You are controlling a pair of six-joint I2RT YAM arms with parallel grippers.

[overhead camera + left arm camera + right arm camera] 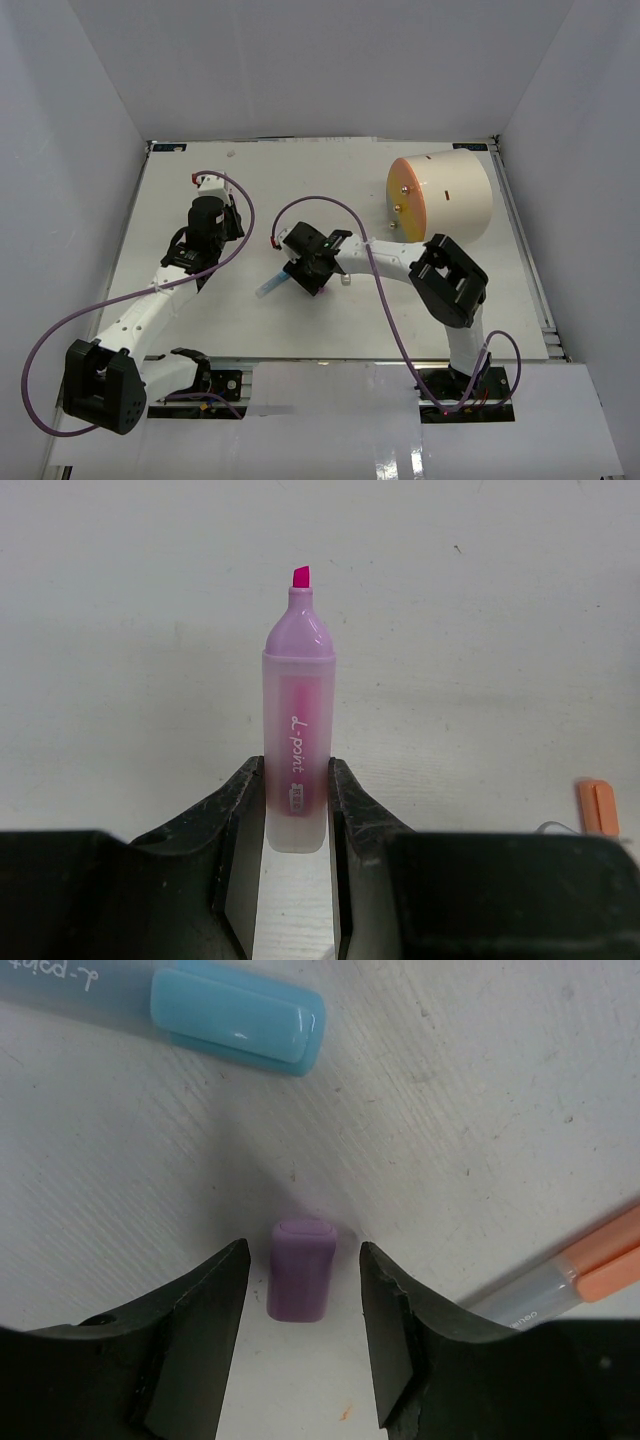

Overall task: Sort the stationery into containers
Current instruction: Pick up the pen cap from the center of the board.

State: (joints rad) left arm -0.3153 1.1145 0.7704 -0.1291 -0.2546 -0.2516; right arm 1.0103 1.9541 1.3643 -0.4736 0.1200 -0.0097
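Observation:
My left gripper (297,800) is shut on the lower barrel of an uncapped pink highlighter (298,720), whose tip points away from the wrist above the white table. In the top view this gripper (207,190) is at the left middle of the table. My right gripper (302,1255) stands open over a small purple cap (299,1285) lying on the table, with a gap on each side of it. In the top view that gripper (305,265) is at the table's middle. The cream drum (440,195) with an orange face lies at the back right.
A blue highlighter (238,1018) lies just beyond the purple cap, and shows beside the right gripper as a blue pen (270,287). An orange-capped pen (590,1260) lies to the cap's right. A small orange piece (597,807) sits by the left gripper. White walls enclose the table.

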